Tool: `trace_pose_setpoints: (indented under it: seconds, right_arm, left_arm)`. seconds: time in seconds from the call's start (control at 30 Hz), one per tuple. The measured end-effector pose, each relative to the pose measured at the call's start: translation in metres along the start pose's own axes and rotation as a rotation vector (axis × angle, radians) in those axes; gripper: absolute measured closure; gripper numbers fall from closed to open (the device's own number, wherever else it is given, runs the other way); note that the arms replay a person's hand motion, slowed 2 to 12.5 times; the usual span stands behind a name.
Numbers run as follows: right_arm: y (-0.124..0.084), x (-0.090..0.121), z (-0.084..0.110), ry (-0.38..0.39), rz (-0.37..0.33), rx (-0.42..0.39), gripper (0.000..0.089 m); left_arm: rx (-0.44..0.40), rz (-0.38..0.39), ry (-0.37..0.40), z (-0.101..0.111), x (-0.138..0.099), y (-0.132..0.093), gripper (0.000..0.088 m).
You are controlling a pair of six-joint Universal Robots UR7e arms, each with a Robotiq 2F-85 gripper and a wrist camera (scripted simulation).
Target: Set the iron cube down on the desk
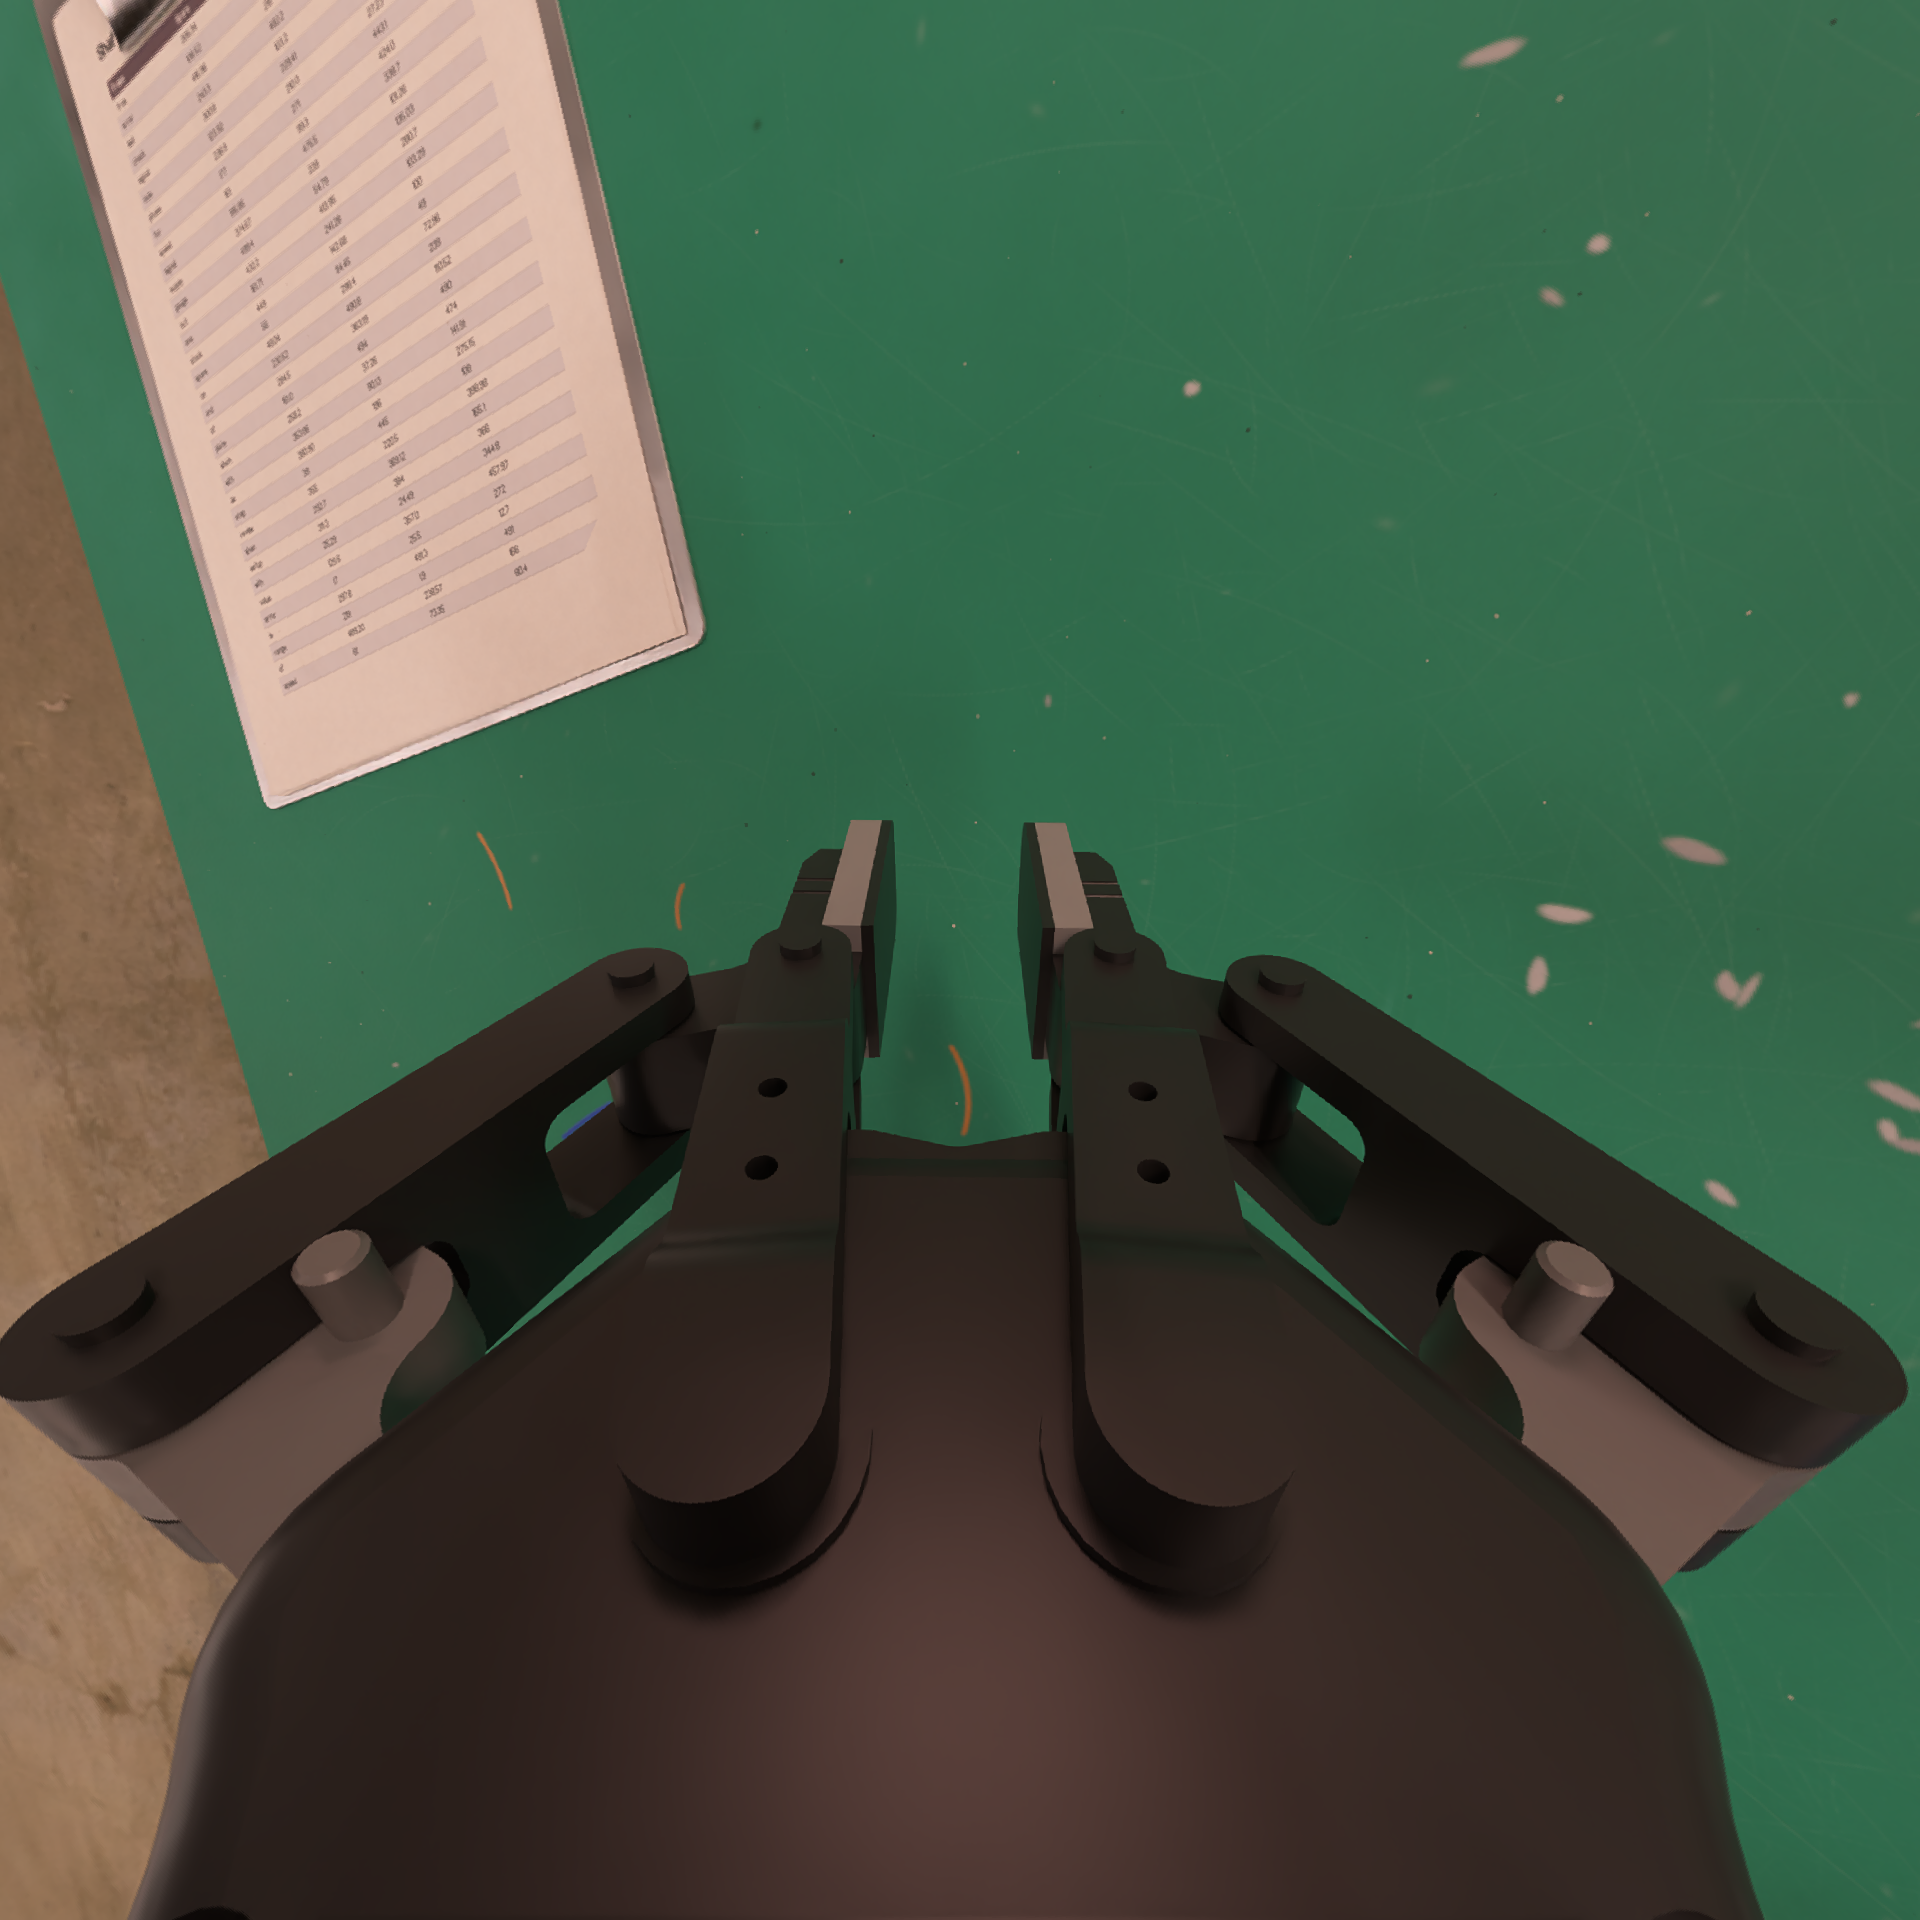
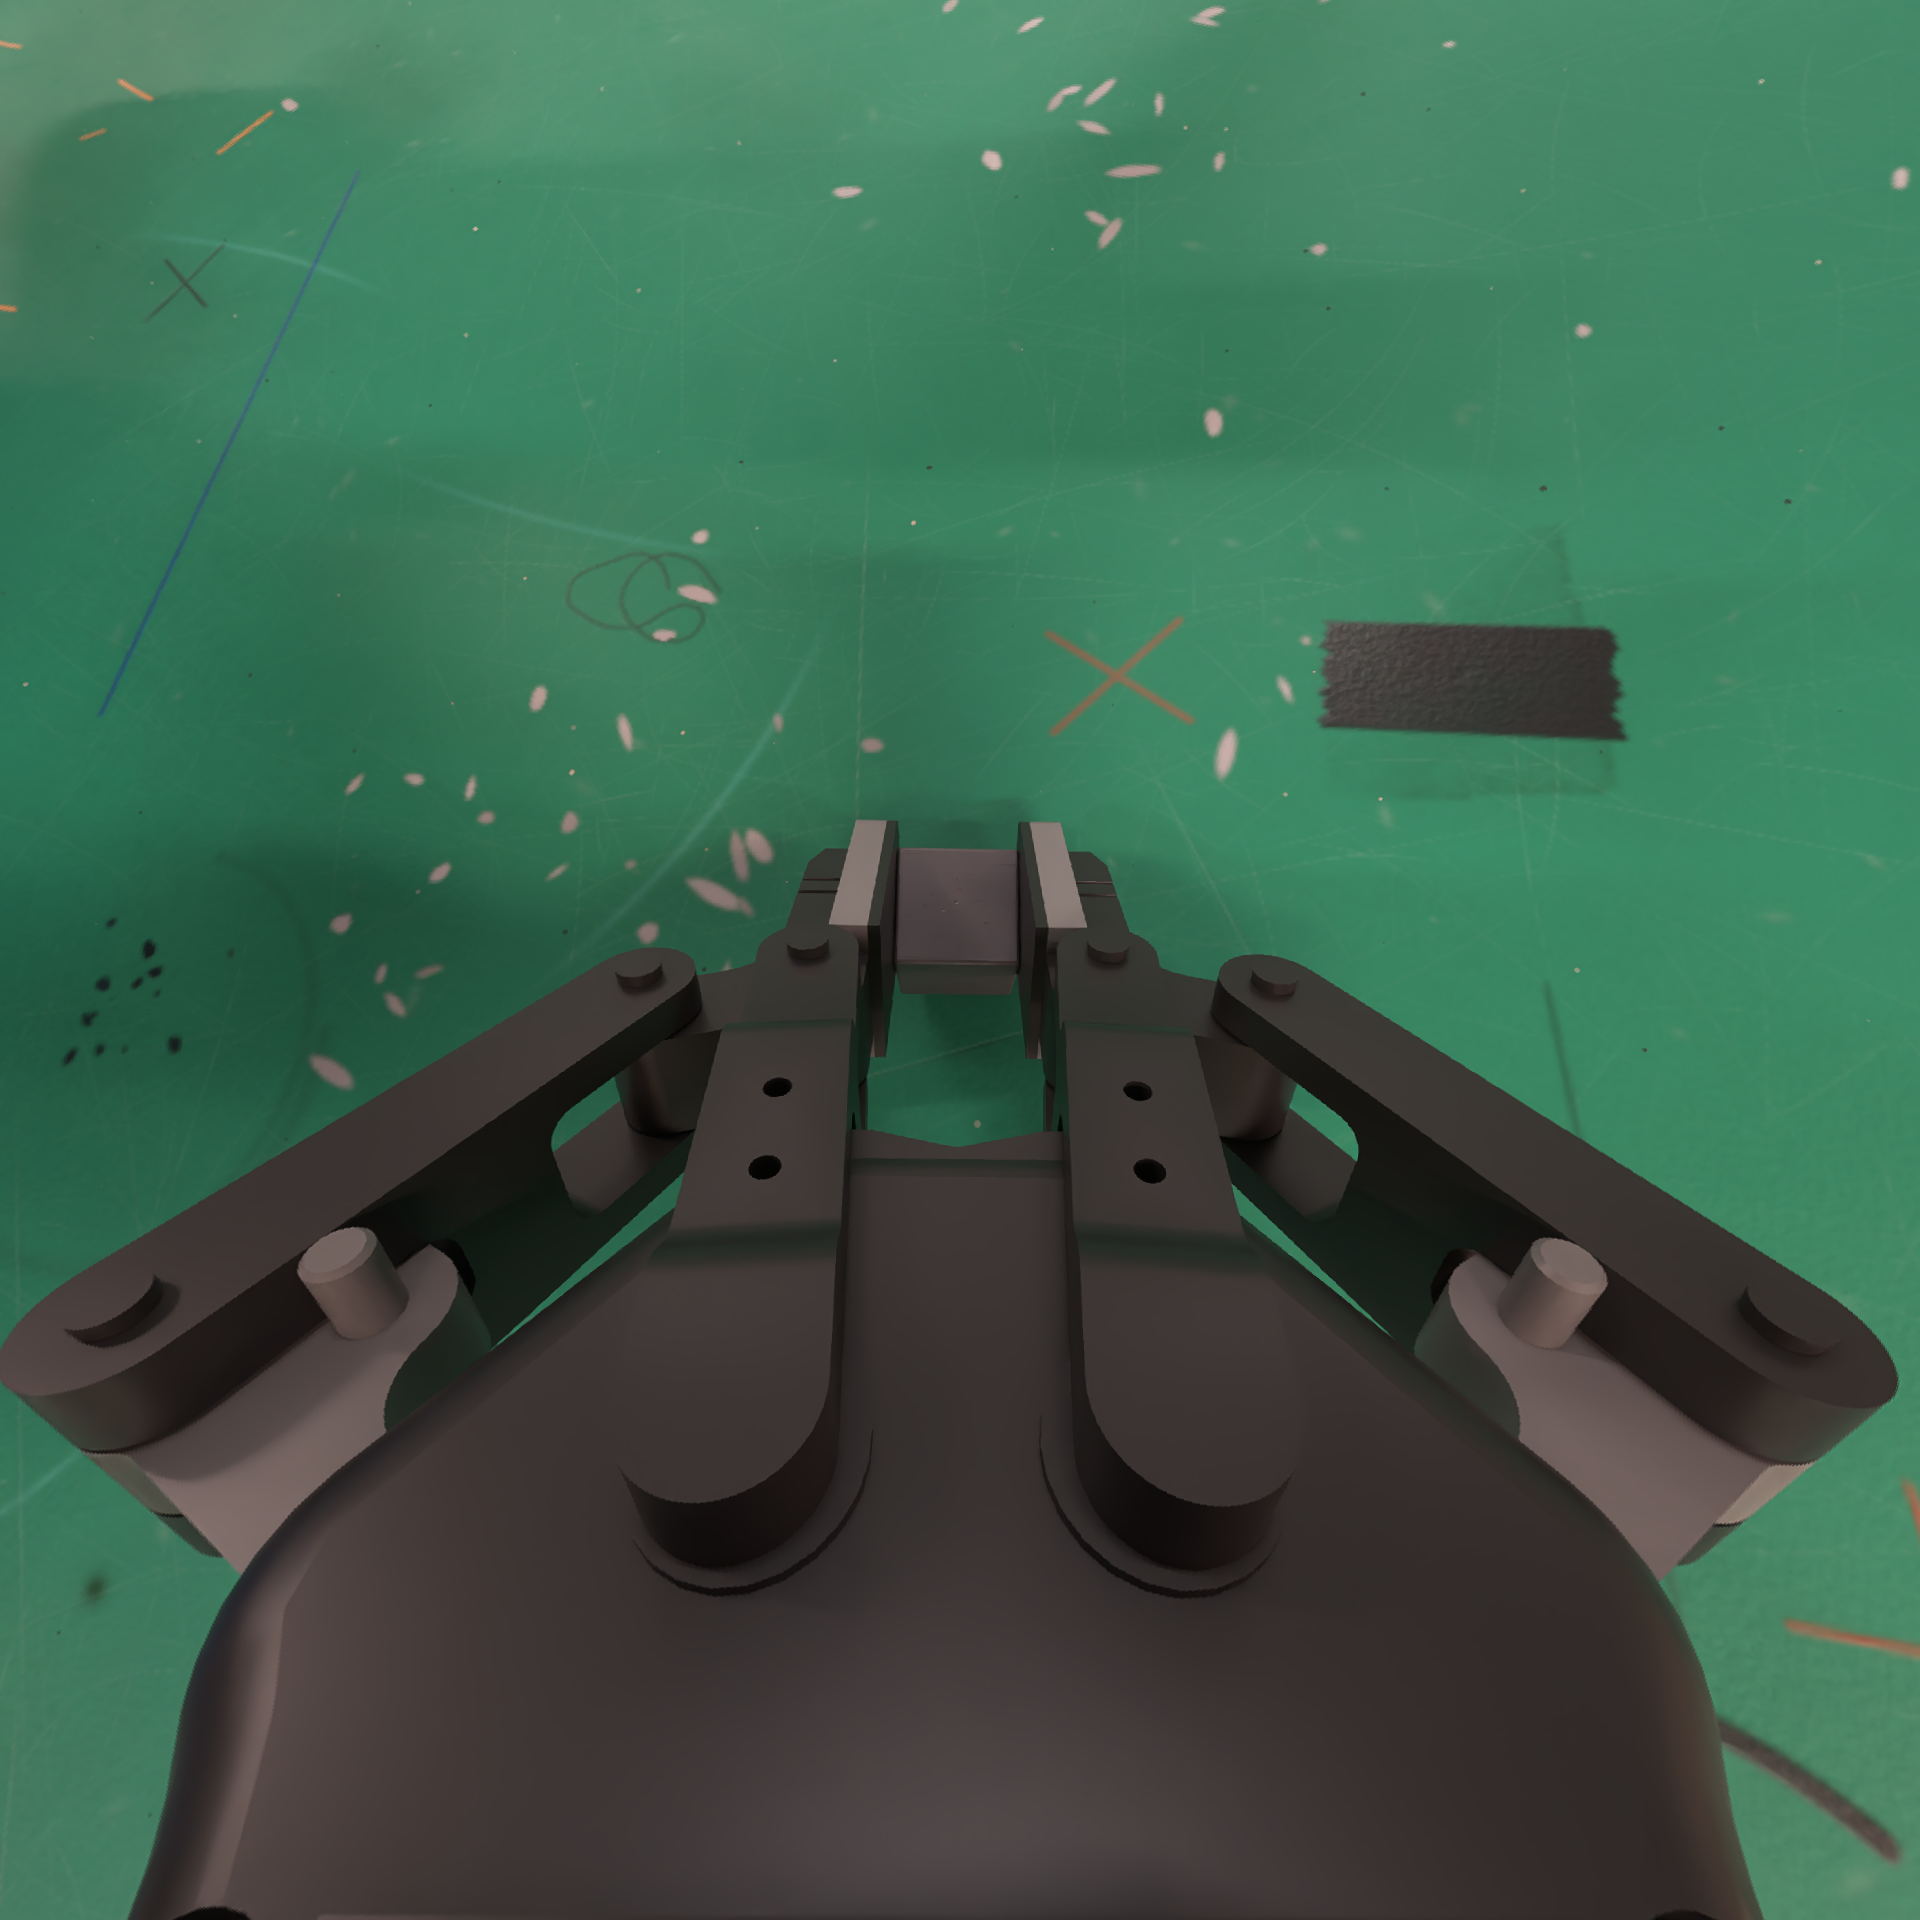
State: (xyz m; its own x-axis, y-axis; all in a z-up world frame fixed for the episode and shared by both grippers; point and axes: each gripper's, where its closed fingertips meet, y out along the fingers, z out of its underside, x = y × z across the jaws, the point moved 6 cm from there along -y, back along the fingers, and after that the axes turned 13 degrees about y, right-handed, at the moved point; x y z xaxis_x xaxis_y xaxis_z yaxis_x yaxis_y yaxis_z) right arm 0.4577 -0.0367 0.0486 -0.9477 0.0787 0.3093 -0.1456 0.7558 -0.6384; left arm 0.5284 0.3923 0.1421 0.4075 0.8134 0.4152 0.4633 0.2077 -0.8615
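Iron cube (image 2: 956, 914), dark grey, at centre of right wrist frame, clamped between pads of right gripper (image 2: 957, 883), above green desk (image 2: 935, 416). Strip of black tape (image 2: 1470, 681) at right of frame, orange cross mark (image 2: 1120, 677) just beside. Left gripper (image 1: 957, 883) parted, grasping nothing, over desk. Clipboard with paper (image 1: 364, 364) at upper left.

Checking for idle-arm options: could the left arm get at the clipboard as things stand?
Probably yes. The left gripper hangs open and empty over the green desk, and the clipboard lies flat ahead to its left with nothing between them.
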Motion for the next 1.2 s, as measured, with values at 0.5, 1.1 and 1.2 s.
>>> trace_pose_setpoints:
  seconds: [0.5, 1.1, 1.2]
  right_arm:
    - [0.0001, 0.0003, 0.0001, -0.005, 0.005, 0.0, 0.0692]
    - [-0.0001, -0.0002, 0.0, 0.004, -0.004, 0.0, 0.0692]
    - [-0.0001, -0.0003, -0.0001, 0.007, -0.006, 0.0, 0.0692]
  left_arm:
    - [-0.011, -0.009, -0.011, 0.0007, 0.0025, -0.0029, 0.0664]
    - [-0.012, -0.007, -0.019, 0.0024, 0.0041, -0.0036, 0.0662]
    - [-0.012, -0.006, -0.019, 0.0027, 0.0041, -0.0036, 0.0662]
